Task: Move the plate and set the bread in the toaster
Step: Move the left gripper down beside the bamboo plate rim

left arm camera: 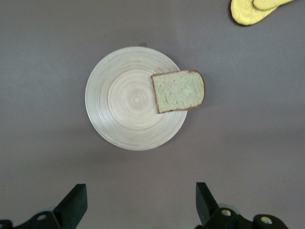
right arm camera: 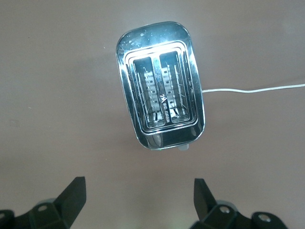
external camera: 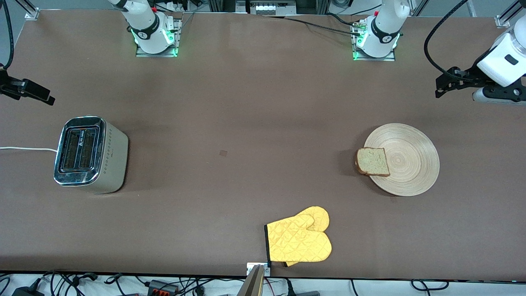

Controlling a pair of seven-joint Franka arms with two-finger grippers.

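Observation:
The pale wooden plate (external camera: 411, 160) lies toward the left arm's end of the table. The bread (external camera: 372, 161) rests on its rim and overhangs it toward the right arm's end. The left wrist view shows the plate (left arm camera: 124, 105) and bread (left arm camera: 178, 90) from above. My left gripper (external camera: 444, 84) (left arm camera: 140, 191) is open and empty, high in the air beside the plate. The toaster (external camera: 88, 154) stands at the right arm's end, both slots empty (right arm camera: 161, 107). My right gripper (external camera: 37, 94) (right arm camera: 139, 186) is open and empty, high beside the toaster.
A pair of yellow oven mitts (external camera: 300, 240) lies near the table's front edge, nearer to the camera than the plate; its tips show in the left wrist view (left arm camera: 252, 9). The toaster's white cord (external camera: 24, 149) runs off the table's end (right arm camera: 252, 89).

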